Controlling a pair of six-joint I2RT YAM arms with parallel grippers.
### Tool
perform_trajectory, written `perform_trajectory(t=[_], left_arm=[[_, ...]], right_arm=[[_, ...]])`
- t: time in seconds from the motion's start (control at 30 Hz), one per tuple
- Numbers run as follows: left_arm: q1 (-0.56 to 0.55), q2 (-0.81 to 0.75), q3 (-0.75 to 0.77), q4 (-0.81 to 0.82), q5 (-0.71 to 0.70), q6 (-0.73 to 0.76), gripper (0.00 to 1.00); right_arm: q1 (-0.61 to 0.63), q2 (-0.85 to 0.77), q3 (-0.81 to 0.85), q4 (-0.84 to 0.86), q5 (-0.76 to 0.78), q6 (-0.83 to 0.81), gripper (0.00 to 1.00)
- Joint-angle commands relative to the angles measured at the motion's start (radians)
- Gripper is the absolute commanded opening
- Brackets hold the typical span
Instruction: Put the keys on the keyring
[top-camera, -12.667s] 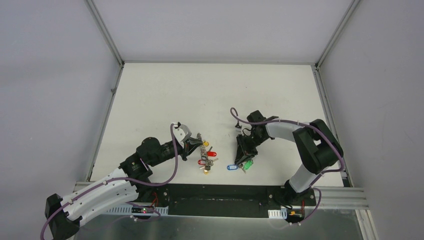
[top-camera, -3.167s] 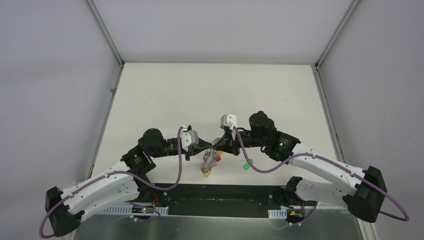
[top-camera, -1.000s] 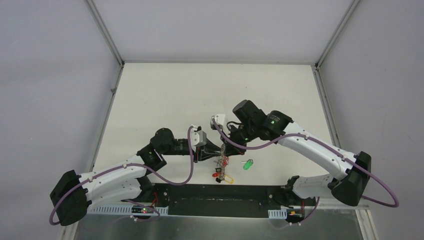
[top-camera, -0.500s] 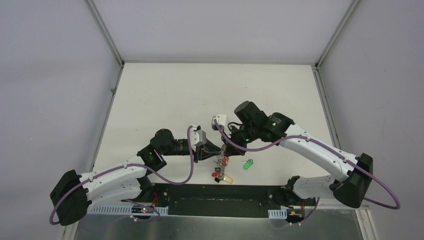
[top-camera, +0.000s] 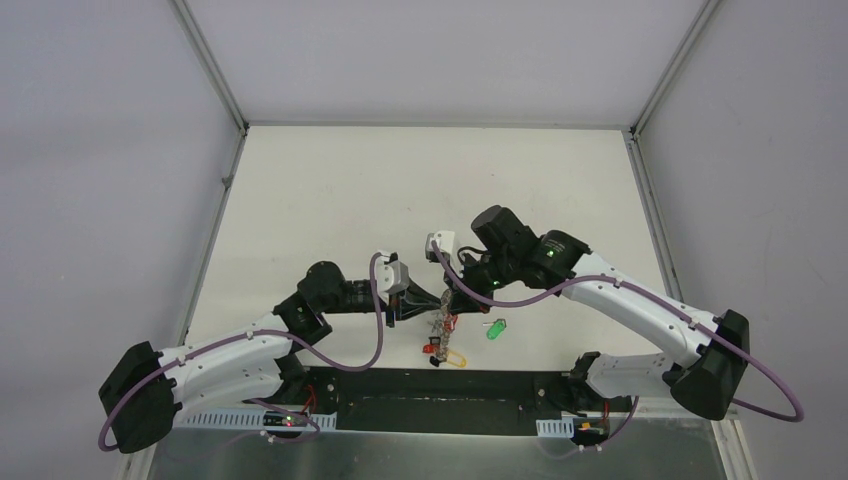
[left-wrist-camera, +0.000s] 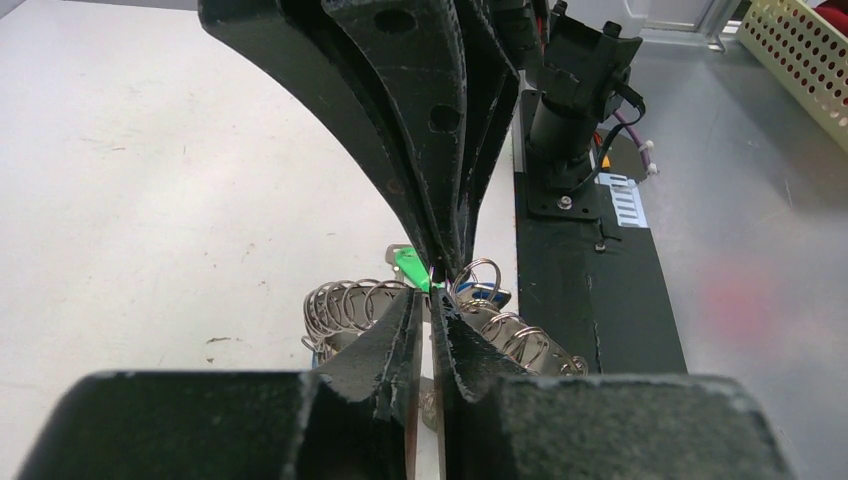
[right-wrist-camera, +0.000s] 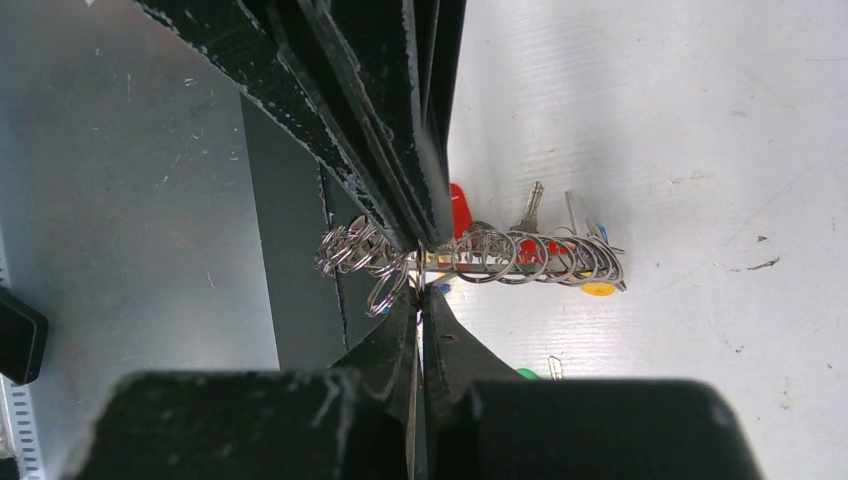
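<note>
The keyring (right-wrist-camera: 520, 258), a silvery coil strung with red and yellow tagged keys, hangs above the table between both grippers (top-camera: 440, 318). My right gripper (right-wrist-camera: 418, 292) is shut on its wire. My left gripper (left-wrist-camera: 432, 297) faces it tip to tip, its jaws pinched on the same wire with only a sliver of gap. Coils spread to either side of the tips (left-wrist-camera: 350, 305). A blue tag (left-wrist-camera: 485, 296) shows just behind the tips; I cannot tell whether it is strung on the ring. The green-tagged key (top-camera: 496, 328) lies alone on the table, right of the ring.
The black base rail (top-camera: 440, 385) runs along the near table edge, right under the hanging ring. A yellow tag (top-camera: 455, 357) and a red tag (top-camera: 432, 349) dangle lowest from the ring. Grey walls enclose the white table (top-camera: 420, 190).
My right gripper's jaws have closed in on the ring. Both arms shifted and the right one rose; the ring is now lifted between them and the green key has not moved.
</note>
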Motion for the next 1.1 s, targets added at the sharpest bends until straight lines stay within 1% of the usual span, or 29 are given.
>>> perform_trajectory(t=[0.0, 0.07, 0.17, 0.33, 0.43, 0.6, 0.7, 1.0, 1.03, 1.07], left_arm=[[-0.007, -0.011, 0.003, 0.047, -0.018, -0.01, 0.12], [-0.006, -0.005, 0.008, 0.043, -0.017, -0.01, 0.17], [-0.006, 0.009, 0.014, 0.043, -0.017, -0.01, 0.18], [-0.008, 0.03, 0.024, 0.043, -0.021, -0.01, 0.13], [-0.009, 0.04, 0.03, 0.043, -0.02, -0.01, 0.12], [-0.009, 0.045, 0.033, 0.047, -0.023, -0.01, 0.03], [-0.009, 0.05, 0.033, 0.057, -0.021, -0.01, 0.0], [-0.008, 0.05, 0.042, 0.069, -0.039, -0.011, 0.0], [-0.009, 0.049, 0.043, 0.068, -0.045, -0.033, 0.01], [-0.008, 0.048, 0.045, 0.069, -0.056, -0.045, 0.06]], right_arm=[[-0.003, -0.043, 0.015, 0.07, -0.044, 0.012, 0.0], [-0.003, -0.044, 0.015, 0.072, -0.047, 0.012, 0.0], [-0.003, -0.043, 0.015, 0.073, -0.05, 0.013, 0.0], [-0.003, -0.045, 0.015, 0.077, -0.052, 0.015, 0.0], [-0.003, -0.044, 0.014, 0.078, -0.054, 0.015, 0.0], [-0.004, -0.041, 0.01, 0.079, -0.058, 0.016, 0.0], [-0.003, -0.041, 0.007, 0.081, -0.06, 0.016, 0.0], [-0.003, -0.047, 0.001, 0.087, -0.049, 0.016, 0.0], [-0.003, -0.049, -0.001, 0.089, -0.049, 0.016, 0.0], [-0.004, -0.049, -0.001, 0.091, -0.049, 0.017, 0.0]])
